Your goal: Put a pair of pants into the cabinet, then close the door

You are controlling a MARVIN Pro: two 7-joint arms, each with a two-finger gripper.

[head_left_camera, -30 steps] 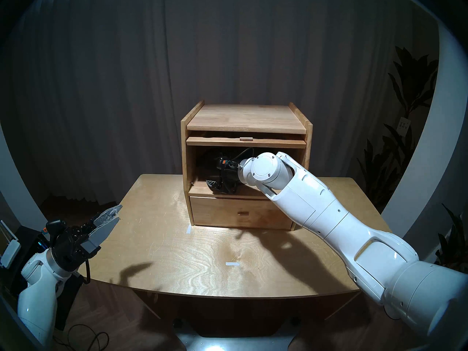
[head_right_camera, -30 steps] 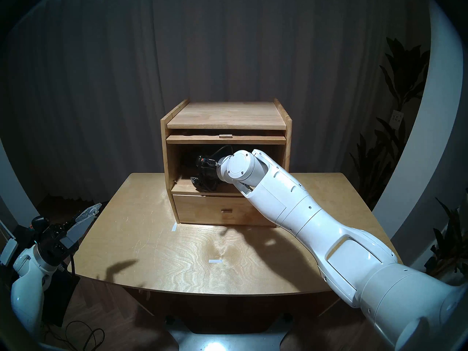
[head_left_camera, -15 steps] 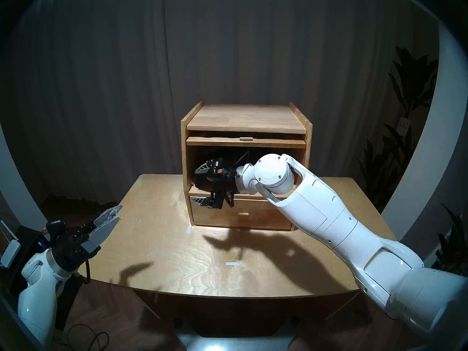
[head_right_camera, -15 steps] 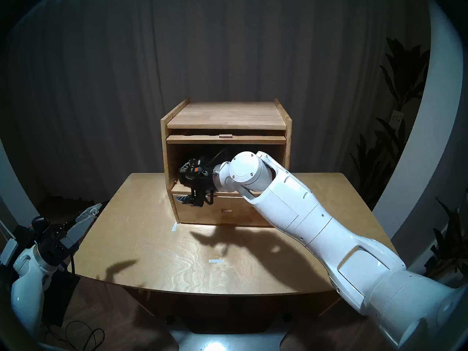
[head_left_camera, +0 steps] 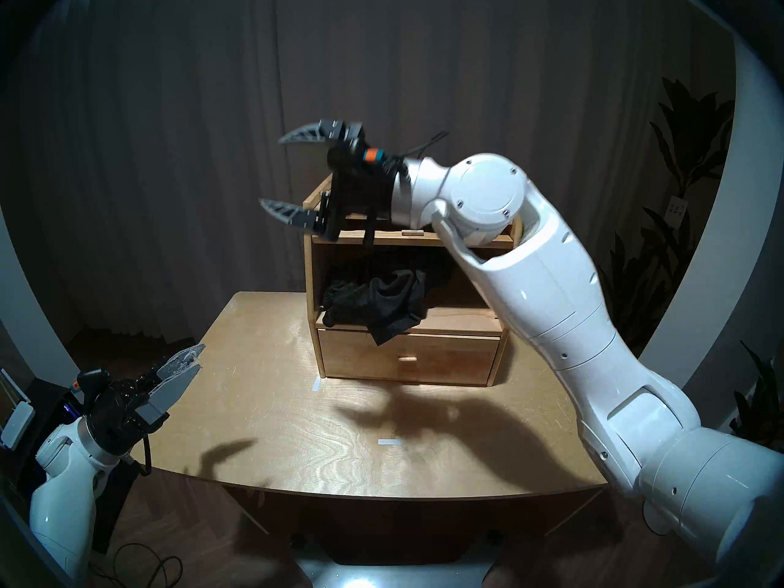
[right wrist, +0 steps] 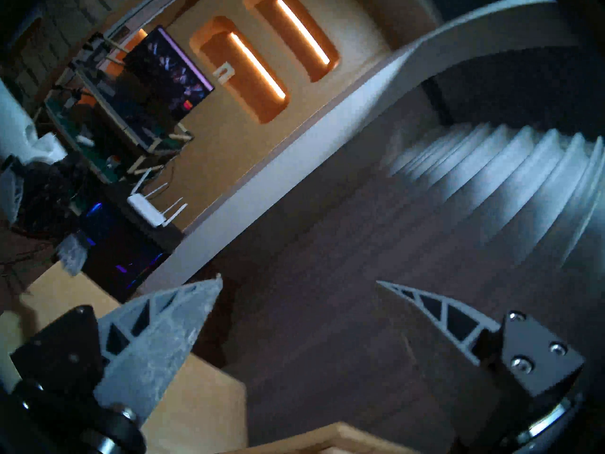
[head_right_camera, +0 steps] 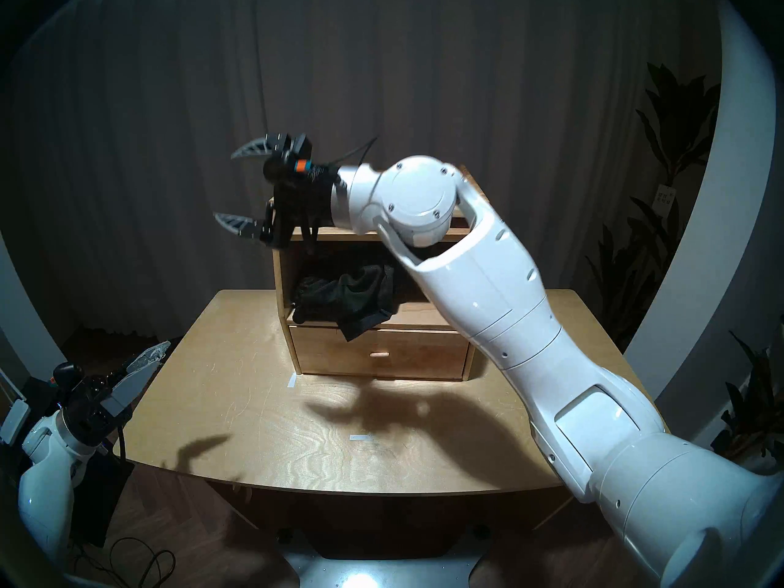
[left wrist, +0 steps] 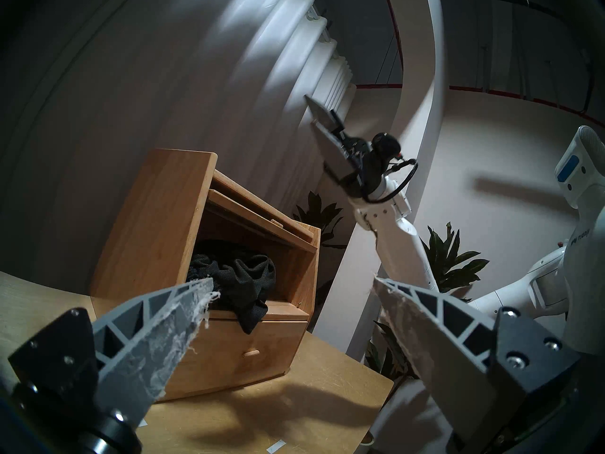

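Centrally on tabletop [head_left_camera: 271, 426]: light-wood cabinet [head_left_camera: 312, 273], upper compartment open, door [head_left_camera: 424, 238] raised flat beneath the top board, knob facing forward. Pair of pants [head_left_camera: 375, 305] bunched in the upper compartment toward its left side, one fold drooping over the front lip onto the closed drawer [head_left_camera: 445, 360]. Right end effector [head_left_camera: 273, 173] raised beside the cabinet's upper left corner, fingers spread wide and empty, pointing left. Left end effector [head_left_camera: 196, 358] at the tabletop's left edge, well apart from the cabinet, fingers parted in the wrist view, empty.
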